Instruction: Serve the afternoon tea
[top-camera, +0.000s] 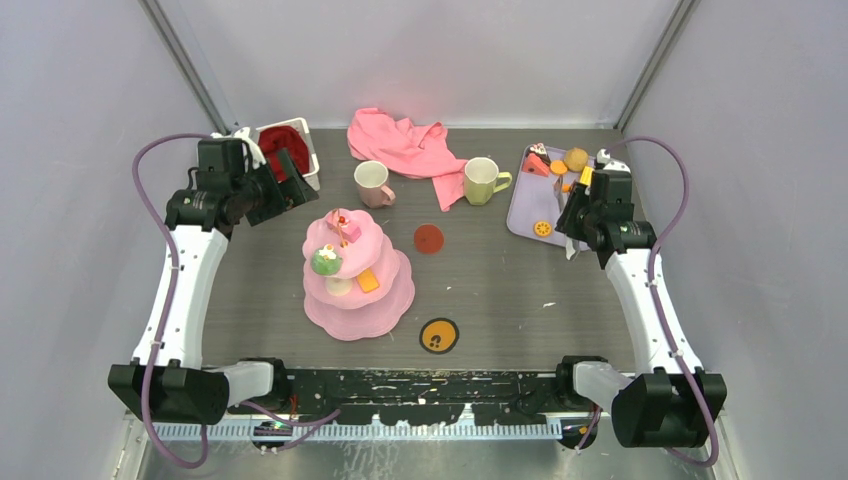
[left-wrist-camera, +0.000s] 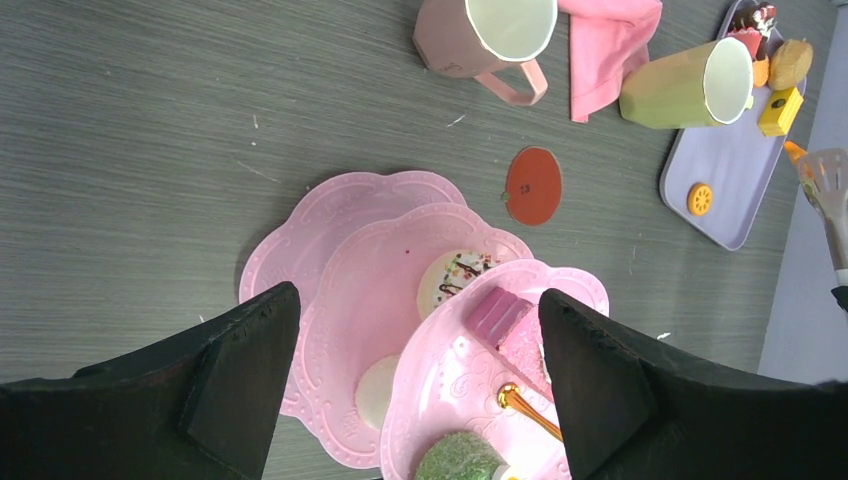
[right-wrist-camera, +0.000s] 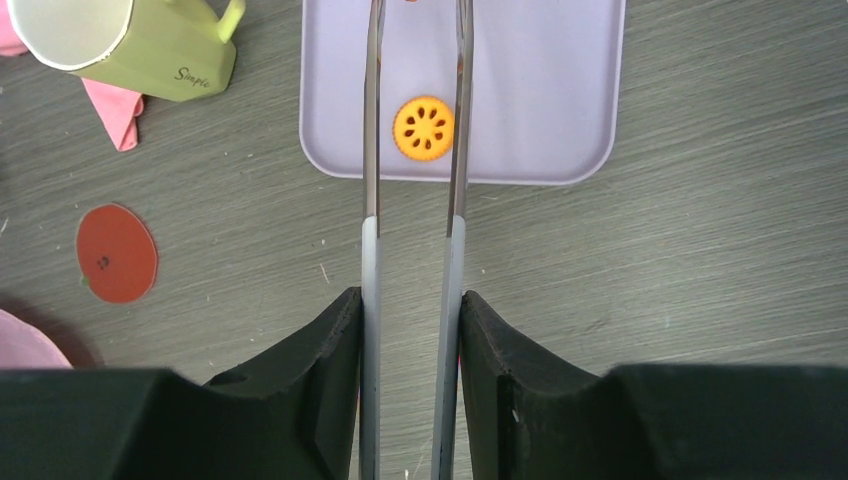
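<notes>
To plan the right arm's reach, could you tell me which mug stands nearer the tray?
The green mug, beside the tray; the pink mug stands further left, by the stand.

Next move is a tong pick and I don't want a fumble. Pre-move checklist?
1. Grip: the right gripper is shut on the tongs: ok.
2. Aim: one tong arm passes on each side of the orange slice on the lavender tray: ok.
3. Tong tip height over the slice: cannot tell, since the tips run out of the right wrist view.
4. The left gripper is open and empty above the cake stand: ok.
5. Bare space on the stand's bottom tier: ok.
6. The pink mug and yellow-green mug are upright and apart from the stand: ok.
</notes>
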